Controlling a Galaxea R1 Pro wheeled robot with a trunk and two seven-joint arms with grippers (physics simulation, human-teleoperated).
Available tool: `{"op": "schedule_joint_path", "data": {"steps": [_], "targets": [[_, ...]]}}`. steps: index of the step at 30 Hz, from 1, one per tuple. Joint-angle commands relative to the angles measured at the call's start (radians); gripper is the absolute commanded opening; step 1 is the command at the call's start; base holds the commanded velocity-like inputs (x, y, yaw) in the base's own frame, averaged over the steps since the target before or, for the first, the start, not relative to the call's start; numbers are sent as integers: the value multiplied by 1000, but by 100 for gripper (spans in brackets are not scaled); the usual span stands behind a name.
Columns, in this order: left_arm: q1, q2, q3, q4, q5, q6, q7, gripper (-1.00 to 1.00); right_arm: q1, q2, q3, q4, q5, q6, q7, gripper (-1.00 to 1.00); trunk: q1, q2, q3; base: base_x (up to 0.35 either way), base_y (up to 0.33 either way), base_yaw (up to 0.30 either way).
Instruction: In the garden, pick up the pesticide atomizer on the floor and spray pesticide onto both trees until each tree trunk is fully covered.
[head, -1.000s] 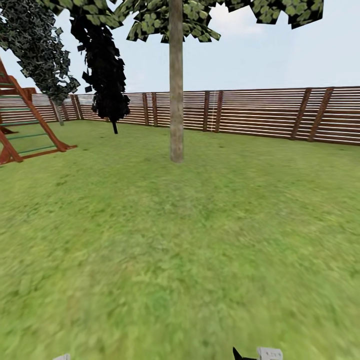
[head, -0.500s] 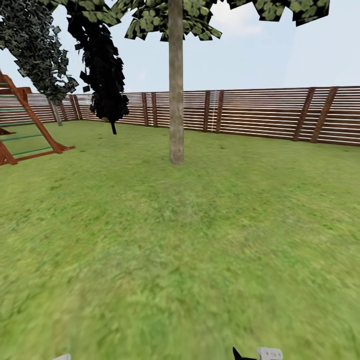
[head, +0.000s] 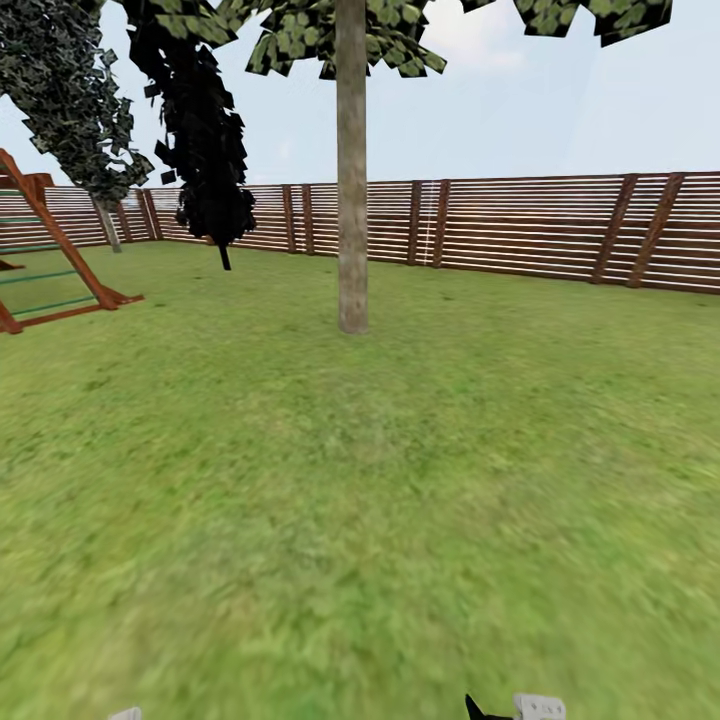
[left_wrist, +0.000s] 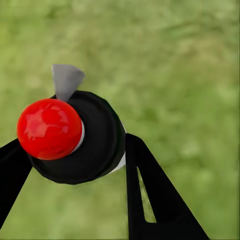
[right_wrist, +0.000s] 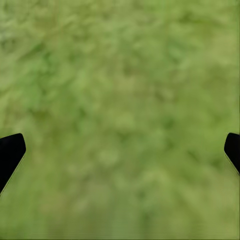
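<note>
Well short of the tree trunk (head: 351, 200), my left gripper (left_wrist: 75, 150) clamps the atomizer (left_wrist: 75, 135); right gripper (right_wrist: 120, 150) spread empty. Next: drive closer, aim.

Fenced garden: lawn (head: 400, 480), slat fence (head: 540, 225), tree (head: 351, 200)

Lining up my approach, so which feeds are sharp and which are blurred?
Head view: tree trunk and fence crisp, near grass smeared, no cast shadows. Left wrist view: the atomizer in the left claw is sharp, with a glossy highlight on its red cap; lawn behind blurred. Right wrist view: lawn soft throughout.
</note>
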Motion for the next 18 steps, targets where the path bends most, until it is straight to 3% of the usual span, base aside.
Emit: {"op": "schedule_joint_path", "data": {"steps": [1, 18], "targets": [[-1, 0, 7, 1, -1, -2, -5, -100, -1, 0, -9, -1, 4, -2, 7, 100, 0, 0, -1, 339, 0, 0], [-1, -2, 6, 1, -1, -2, -5, -100, -1, 0, -9, 0, 4, -2, 7, 100, 0, 0, -1, 339, 0, 0]]}}
